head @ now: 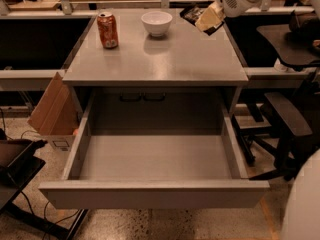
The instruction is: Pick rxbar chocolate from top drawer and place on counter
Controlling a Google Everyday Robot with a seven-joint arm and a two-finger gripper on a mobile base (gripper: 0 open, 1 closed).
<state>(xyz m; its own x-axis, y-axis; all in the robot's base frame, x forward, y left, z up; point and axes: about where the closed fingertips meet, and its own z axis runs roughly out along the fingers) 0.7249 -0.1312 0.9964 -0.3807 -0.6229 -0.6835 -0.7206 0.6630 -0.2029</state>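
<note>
A robotics lab or office workroom: a grey metal cabinet with a flat grey surface (165, 59), black padded office chairs (287, 114) at its right, a brown cardboard box (52, 111) on speckled polished floor (150, 226), and a white robot arm's pincer (209, 19) above the surface's far right corner.

the grey surface (165, 59) is flat and slightly glossy. an orange soda can (107, 30) stands upright on it near the far left corner. a white bowl (156, 23) sits right side up by the far edge, to the right of the can and apart from it. the tool (209, 19) is over the far right corner, with the black-wrapped rxbar (190, 13) at it; whether the bar touches the surface cannot be told.
</note>
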